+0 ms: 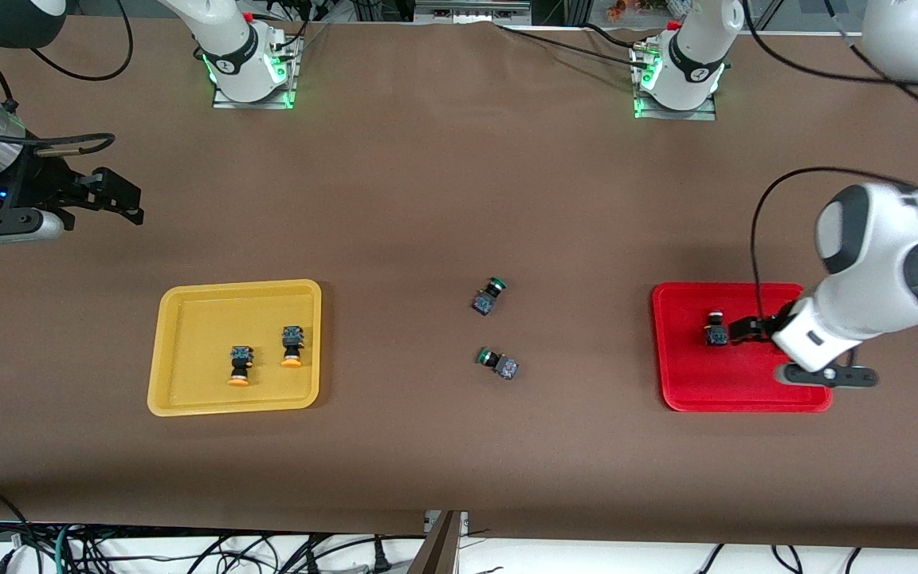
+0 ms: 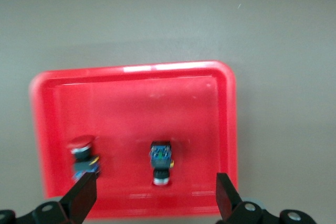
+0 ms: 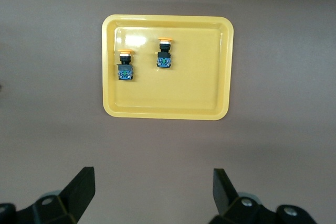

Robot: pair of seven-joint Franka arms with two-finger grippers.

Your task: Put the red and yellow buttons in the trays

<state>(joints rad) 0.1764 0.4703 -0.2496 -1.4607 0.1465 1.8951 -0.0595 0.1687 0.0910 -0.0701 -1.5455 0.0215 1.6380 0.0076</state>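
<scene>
Glossy plastic red tray (image 2: 226, 108), glossy yellow tray (image 3: 223, 66), matt brown table cover (image 1: 427, 183)

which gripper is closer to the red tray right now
Left. The left gripper hangs open over the red tray, beside a button in it. The right gripper waits open toward the right arm's end, past the yellow tray.
</scene>
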